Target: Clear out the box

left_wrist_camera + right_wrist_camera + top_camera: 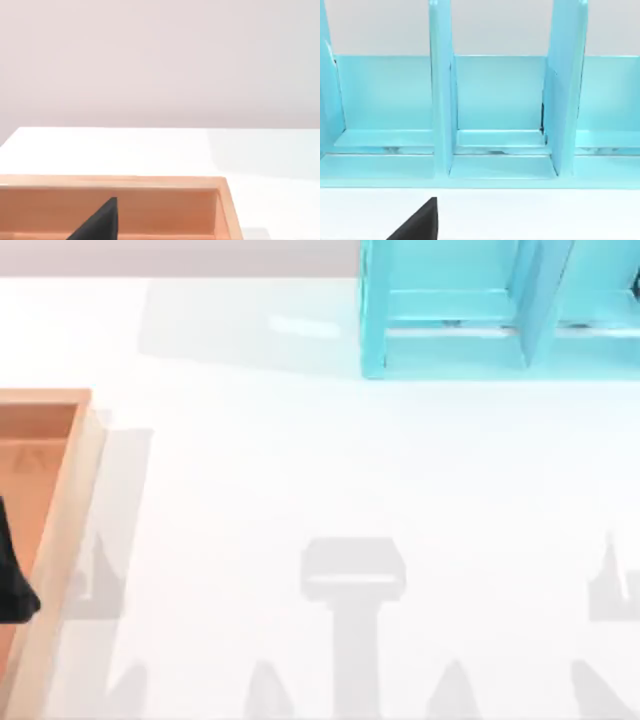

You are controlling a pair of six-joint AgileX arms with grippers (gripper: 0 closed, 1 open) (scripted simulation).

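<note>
- Left gripper (pixel 15 585) shows as a dark shape over the box's floor at the far left edge of the top view; whether its fingers are spread or pressed together I cannot tell, since just a black wedge of it appears, also seen low in the left wrist view (pixel 100 222).
- Right gripper (pixel 417 222) appears as a similar dark wedge over the white table (pixel 330 470), facing the turquoise shelf frame (pixel 495 95); its finger state is likewise not readable, and this arm looks idle.
- The box (pixel 65 510) lies at the table's left side, cut off by the picture's edge; its pale raised rim and orange-brown floor are plain, and the left wrist view looks across its far wall (pixel 115 182).
- Judging by its look, the box is stiff wood, fairly heavy and not fragile; the raised rim would be the natural place to grip it, though the task concerns its contents rather than lifting it.
- Nothing can be made out lying on the visible part of the box floor; the rest is out of frame.
- The shelf frame stands at the far right of the table, well apart from the box, its compartments appearing empty.
</note>
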